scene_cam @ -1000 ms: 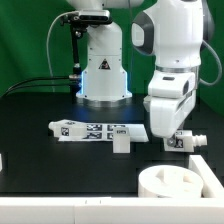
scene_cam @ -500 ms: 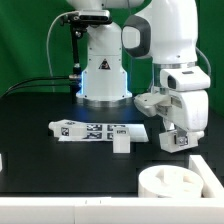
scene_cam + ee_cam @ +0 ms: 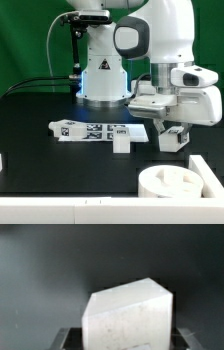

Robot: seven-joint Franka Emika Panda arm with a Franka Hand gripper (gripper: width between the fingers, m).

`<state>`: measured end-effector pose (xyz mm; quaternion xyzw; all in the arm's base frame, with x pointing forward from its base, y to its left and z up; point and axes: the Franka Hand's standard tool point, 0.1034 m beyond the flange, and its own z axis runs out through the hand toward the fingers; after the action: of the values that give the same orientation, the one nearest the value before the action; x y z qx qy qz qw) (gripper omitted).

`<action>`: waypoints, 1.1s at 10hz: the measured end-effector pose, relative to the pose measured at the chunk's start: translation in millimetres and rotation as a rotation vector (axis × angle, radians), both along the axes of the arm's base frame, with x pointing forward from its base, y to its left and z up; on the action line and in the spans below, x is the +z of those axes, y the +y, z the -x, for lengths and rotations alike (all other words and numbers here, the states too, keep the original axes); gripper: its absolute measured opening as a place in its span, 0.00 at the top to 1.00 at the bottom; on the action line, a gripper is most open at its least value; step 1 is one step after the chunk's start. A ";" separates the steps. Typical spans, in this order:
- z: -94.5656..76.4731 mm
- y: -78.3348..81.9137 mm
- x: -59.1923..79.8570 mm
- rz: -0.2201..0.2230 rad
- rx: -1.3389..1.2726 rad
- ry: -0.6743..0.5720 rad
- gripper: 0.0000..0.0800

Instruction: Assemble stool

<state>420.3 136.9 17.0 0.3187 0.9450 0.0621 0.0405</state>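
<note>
My gripper [image 3: 174, 135] is shut on a chunky white stool leg [image 3: 173, 140] with a tag and holds it on the black table, at the exterior view's right. In the wrist view the leg [image 3: 127, 317] fills the space between the two fingers, its angled end pointing away over dark table. The round white stool seat [image 3: 182, 187] lies at the front right near the table edge. Another white leg [image 3: 121, 142] lies on the table beside the marker board [image 3: 95, 131].
The robot's white base [image 3: 104, 70] stands at the back centre with cables on its left. A white border strip [image 3: 70, 210] runs along the table's front edge. A green curtain hangs behind.
The arm's wrist has turned, and the held leg has been turned with it at the right side of the table. The seat and the other leg have not moved.
</note>
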 end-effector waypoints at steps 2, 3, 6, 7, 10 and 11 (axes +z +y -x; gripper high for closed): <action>0.9 0.0 -0.8 0.008 0.108 -0.014 0.60; 1.0 -0.3 -0.9 0.008 0.106 -0.014 0.60; -0.8 -3.5 2.9 0.013 0.099 -0.019 0.22; -5.7 -8.0 12.9 0.024 0.069 -0.030 0.22; -32.5 8.8 47.6 -0.036 -0.324 -0.072 0.19; -34.7 28.8 50.6 -0.096 -0.509 -0.066 0.19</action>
<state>455.0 165.7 67.6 0.5454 0.8286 0.1050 0.0707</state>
